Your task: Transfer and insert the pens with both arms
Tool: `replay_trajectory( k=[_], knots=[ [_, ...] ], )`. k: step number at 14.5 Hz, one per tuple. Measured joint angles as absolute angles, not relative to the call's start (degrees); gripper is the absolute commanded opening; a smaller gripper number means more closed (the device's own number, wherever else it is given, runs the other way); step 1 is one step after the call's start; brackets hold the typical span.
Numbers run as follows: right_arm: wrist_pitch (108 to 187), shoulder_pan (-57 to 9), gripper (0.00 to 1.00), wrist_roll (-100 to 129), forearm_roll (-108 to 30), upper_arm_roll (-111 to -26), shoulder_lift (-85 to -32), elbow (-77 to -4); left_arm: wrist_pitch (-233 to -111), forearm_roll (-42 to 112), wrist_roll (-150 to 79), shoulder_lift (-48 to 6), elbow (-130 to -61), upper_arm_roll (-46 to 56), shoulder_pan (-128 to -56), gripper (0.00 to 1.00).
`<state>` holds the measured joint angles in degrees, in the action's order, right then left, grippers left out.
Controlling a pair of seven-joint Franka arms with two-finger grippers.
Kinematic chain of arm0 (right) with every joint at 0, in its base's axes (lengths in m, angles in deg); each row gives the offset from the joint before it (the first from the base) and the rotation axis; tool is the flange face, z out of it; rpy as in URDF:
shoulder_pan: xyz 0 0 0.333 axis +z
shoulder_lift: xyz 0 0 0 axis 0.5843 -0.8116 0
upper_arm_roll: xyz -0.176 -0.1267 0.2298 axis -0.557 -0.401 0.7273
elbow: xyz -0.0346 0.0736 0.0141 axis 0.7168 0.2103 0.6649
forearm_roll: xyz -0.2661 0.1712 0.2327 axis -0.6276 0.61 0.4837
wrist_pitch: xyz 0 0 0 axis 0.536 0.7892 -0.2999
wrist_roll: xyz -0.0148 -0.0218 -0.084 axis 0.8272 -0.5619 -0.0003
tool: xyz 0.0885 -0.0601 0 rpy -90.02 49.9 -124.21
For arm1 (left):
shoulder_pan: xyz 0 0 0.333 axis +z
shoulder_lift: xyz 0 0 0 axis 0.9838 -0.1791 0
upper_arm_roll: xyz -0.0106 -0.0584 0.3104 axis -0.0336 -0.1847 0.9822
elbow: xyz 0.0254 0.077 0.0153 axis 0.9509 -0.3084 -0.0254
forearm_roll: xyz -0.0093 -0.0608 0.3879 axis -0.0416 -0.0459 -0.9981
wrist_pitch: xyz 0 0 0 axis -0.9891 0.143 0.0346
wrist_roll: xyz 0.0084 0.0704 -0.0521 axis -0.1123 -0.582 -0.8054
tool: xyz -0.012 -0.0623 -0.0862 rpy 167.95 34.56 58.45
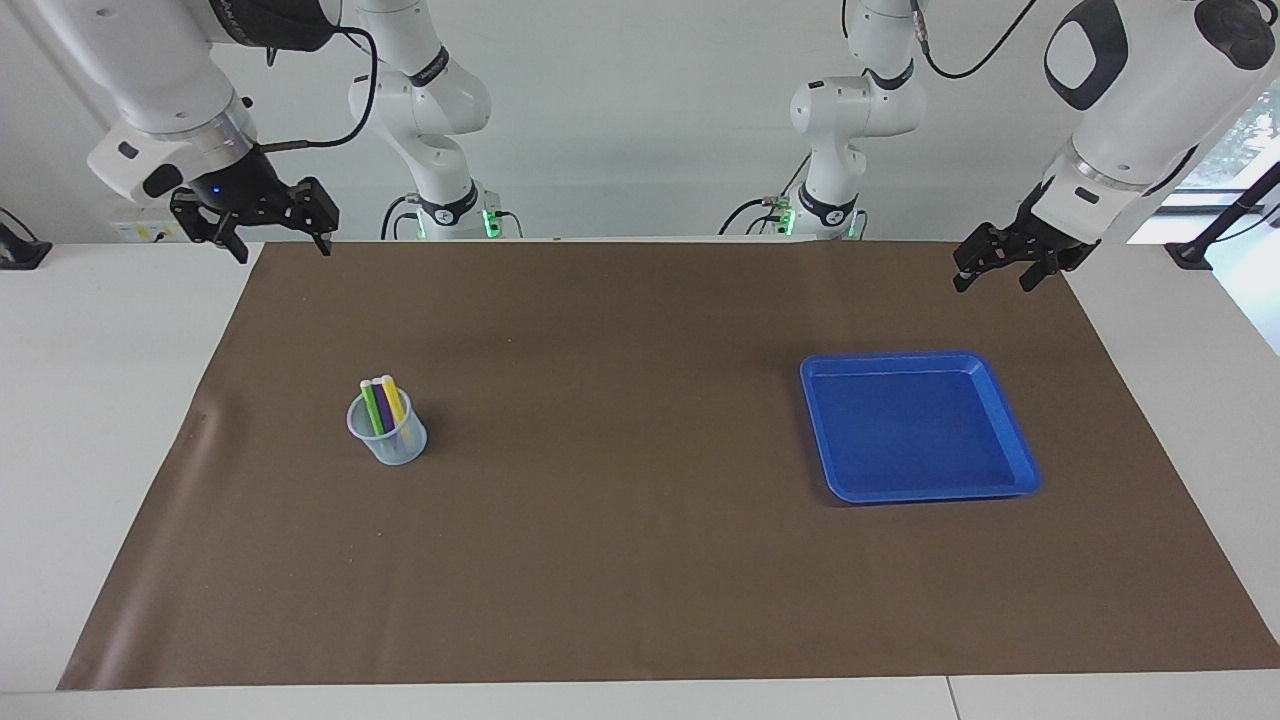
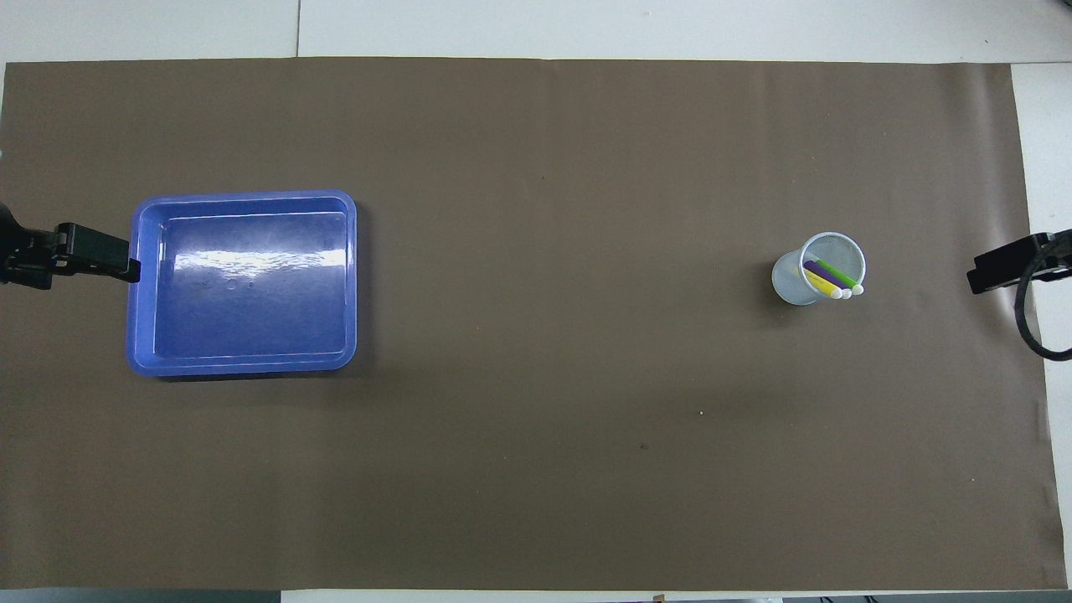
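A white bench [image 1: 100,420] carries a wide brown mat [image 1: 640,560] that covers most of its top. On the mat, toward the left arm's end of the bench, lies a shallow blue tray [image 1: 1018,440] with nothing in it. The right gripper [image 1: 272,245] hangs high toward the right arm's end of the mat, about midway between front and back; its fingers [image 1: 323,243] stand wide apart and hold nothing. The left gripper [image 1: 993,276] hangs high toward the left arm's end of the mat, also about midway between front and back, its fingers likewise spread and empty. Toward the right arm's end stands a small clear cup [image 1: 400,448], well apart from the tray. In it the three pens [image 1: 381,402], green, purple and yellow, lean together, pale caps up above the rim.
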<state>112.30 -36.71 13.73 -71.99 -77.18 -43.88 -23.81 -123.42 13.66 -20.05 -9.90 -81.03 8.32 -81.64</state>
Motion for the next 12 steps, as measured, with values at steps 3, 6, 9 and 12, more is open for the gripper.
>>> replay_trajectory(
  k=[3,6,9,12],
  knots=[
    [113.7,-36.8,1.0,14.2,-72.0,-77.2,-44.0,-24.0,-123.4,13.7,-20.1,-9.9,-81.0,8.4,-81.6,1.0],
    [113.7,-36.8,1.0,14.3,-72.0,-77.2,-44.0,-24.0,-123.4,12.4,-20.1,-9.9,-81.0,8.4,-81.6,1.0],
    [113.7,-36.8,1.0,14.3,-72.0,-77.2,-44.0,-24.0,-123.4,12.2,-20.1,-9.9,-81.0,8.4,-81.6,1.0],
    [113.7,-36.8,1.0,14.3,-71.9,-77.2,-44.0,-24.0,-123.4,12.1,-20.1,-9.9,-81.0,8.4,-81.6,1.0]
  ],
)
